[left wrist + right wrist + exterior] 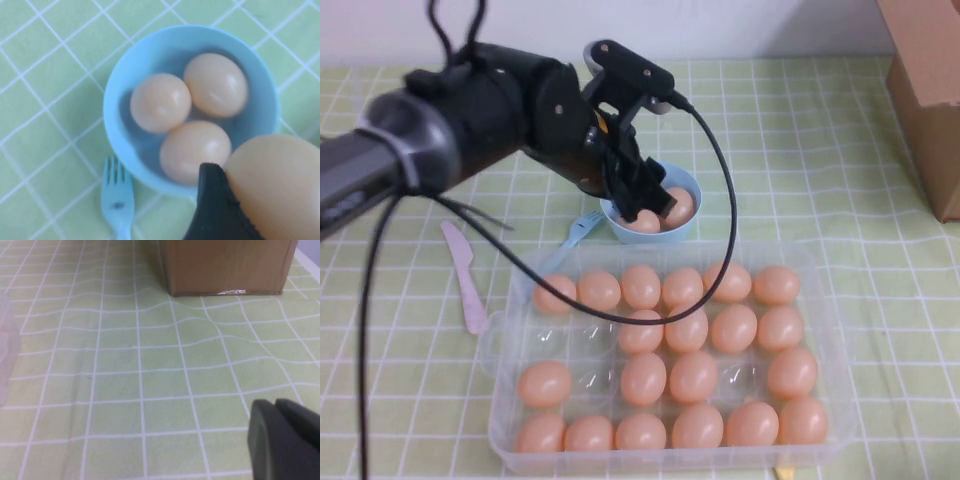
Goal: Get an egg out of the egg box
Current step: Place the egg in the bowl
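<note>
The clear plastic egg box point(832, 300) sits at the front middle of the table with several peach-orange eggs in its wells and some wells on its left side empty. My left gripper point(646, 196) hangs over the light-blue bowl point(686, 179) behind the box. In the left wrist view my left gripper point(245, 197) is shut on an egg point(282, 187), with one black finger point(215, 210) against it, just above the bowl's rim point(117, 95). Three eggs lie in the bowl. My right gripper point(286, 440) is shut and empty, low over the cloth, out of the high view.
A cardboard box point(930, 95) stands at the back right and fills the far side of the right wrist view point(225, 265). A pink plastic knife point(466, 276) and a light-blue fork point(582, 228) lie left of the bowl. The fork also shows in the left wrist view point(117, 200).
</note>
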You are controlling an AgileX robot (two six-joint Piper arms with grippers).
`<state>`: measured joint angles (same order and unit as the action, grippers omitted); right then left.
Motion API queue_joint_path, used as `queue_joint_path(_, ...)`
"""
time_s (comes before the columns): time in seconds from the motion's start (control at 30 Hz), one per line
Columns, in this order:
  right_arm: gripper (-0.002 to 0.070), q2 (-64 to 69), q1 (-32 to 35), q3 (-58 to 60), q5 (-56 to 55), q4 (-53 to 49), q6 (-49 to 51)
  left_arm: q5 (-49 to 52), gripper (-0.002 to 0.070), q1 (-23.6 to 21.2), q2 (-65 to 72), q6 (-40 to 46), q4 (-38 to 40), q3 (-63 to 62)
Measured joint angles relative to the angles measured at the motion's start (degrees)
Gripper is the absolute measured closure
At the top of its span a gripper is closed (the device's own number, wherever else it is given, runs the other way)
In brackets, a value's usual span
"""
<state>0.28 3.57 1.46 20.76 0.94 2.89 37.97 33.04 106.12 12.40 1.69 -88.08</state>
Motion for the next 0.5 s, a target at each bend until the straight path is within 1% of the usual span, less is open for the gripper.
queue_joint_path(0.2,0.0694,0.0,0.0,0.0,0.0,0.0,0.0,-1.7,0.0322,-0.41,10.1,0.54,2.43,-7.11)
queue_joint_path(0.37,0.0694,0.0,0.0,0.0,0.0,0.0,0.0,-1.92,0.0322,-0.51,15.59,2.32,3.0,-12.23)
queue_joint_path(0.4,0.0694,0.0,0.0,0.0,0.0,0.0,0.0,-1.92,0.0314,-0.51,16.33,2.41,3.09,-12.85)
queue_joint_path(0.43,0.0694,0.0,0.0,0.0,0.0,0.0,0.0,-2.14,0.0291,-0.55,16.84,2.41,3.22,-13.14)
queue_joint_path(0.47,0.0694,0.0,0.0,0.0,0.0,0.0,0.0,-2.13,0.026,-0.65,17.19,2.41,3.22,-13.4)
queue_joint_path(0.5,0.0694,0.0,0.0,0.0,0.0,0.0,0.0,-2.13,0.0202,-0.64,17.57,2.41,3.35,-13.38)
